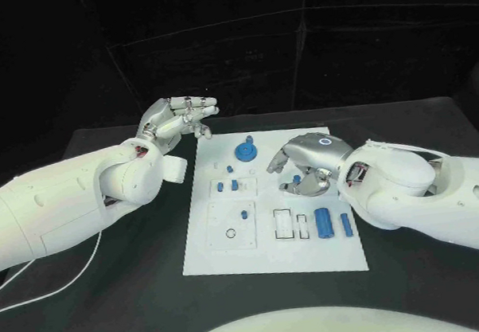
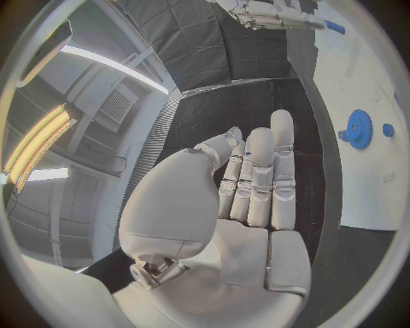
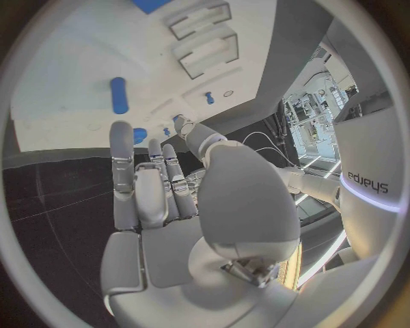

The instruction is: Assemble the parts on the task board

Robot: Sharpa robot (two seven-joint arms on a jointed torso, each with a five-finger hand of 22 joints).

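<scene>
"sharpa" lettering, seen upside down, on the robot's white body (image 3: 369, 183)

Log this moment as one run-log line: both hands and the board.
left robot hand: empty, off board's far-left corner | right robot hand: empty, over task board | blue gear: on board

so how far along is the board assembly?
Early. Looks done: the blue gear seems seated at the far end of the task board. In hand: nothing; the left robot hand is empty off the board's far left corner, and the right robot hand hovers empty over the board's middle. Left: two blue cylinders lie loose beside empty slots.
</scene>
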